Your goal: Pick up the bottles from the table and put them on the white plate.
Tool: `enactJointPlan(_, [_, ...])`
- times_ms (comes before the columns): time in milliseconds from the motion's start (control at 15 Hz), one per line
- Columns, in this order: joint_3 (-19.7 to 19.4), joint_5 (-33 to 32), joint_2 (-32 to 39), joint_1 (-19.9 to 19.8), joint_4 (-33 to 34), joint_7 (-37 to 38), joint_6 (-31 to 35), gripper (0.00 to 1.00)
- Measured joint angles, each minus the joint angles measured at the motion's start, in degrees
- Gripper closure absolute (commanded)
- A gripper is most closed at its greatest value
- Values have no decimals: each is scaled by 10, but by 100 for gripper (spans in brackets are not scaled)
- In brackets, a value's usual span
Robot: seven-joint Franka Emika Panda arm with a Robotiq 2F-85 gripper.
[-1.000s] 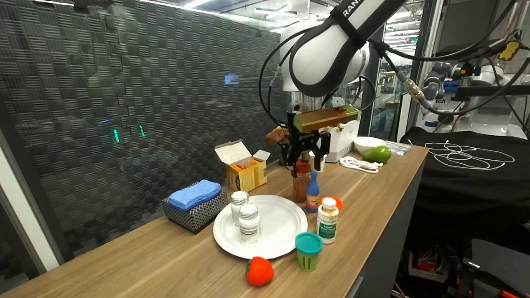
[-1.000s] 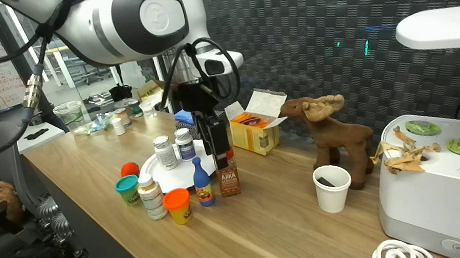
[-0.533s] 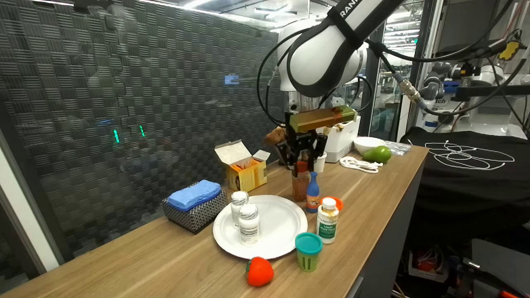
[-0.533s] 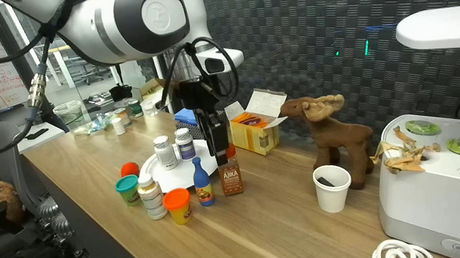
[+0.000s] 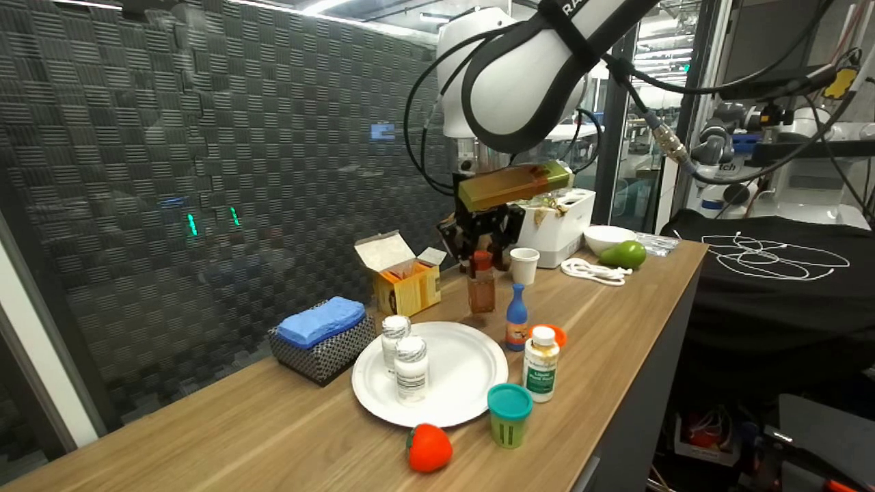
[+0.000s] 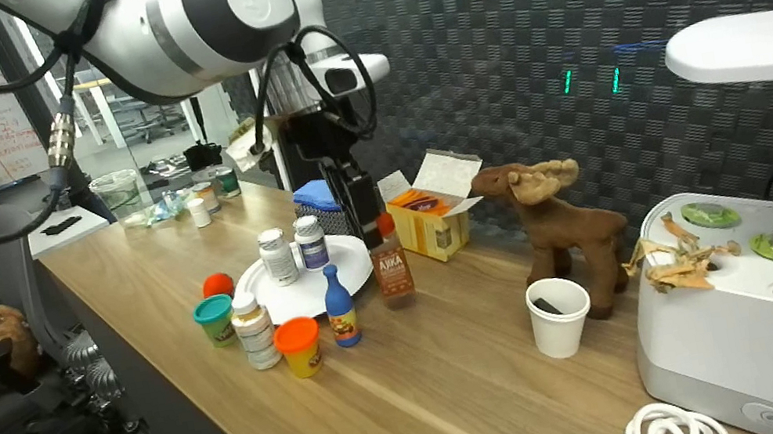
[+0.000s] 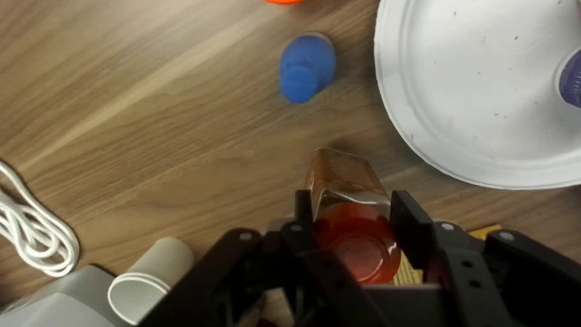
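Red-capped bottle [image 6: 393, 271] in grip

The end effector [image 7: 352, 206] pinches it near the cap, just beside the plate [image 5: 465, 372]. I'd lift it well over the plate's edge, keep it upright, then lower gently, apart from the white bottles [image 6: 278, 258] standing there.

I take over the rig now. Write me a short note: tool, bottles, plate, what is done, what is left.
Tool: closed on the red-capped bottle, not yet over the plate.
On the plate: two white-capped bottles, standing.
On the table: blue bottle and plant-food bottle, upright, near the plate.
Done: white-capped bottles placed.
Left: the red-capped bottle, then probably the blue and plant-food ones.
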Motion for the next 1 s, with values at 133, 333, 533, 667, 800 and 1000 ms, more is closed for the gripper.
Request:
enactJointPlan(133, [1, -18, -9, 12, 11, 17, -1, 78])
enactJointPlan(333, [8, -27, -25, 26, 21, 26, -3, 78])
enactJointPlan(533, [24, -17, -32, 27, 21, 23, -4, 78])
enactJointPlan(667, [36, 1, -31, 27, 21, 12, -5, 78])
enactJointPlan(800, [47, 22, -26, 27, 21, -2, -5, 78])
enactJointPlan(1000, [59, 44, -13, 27, 21, -22, -6, 78])
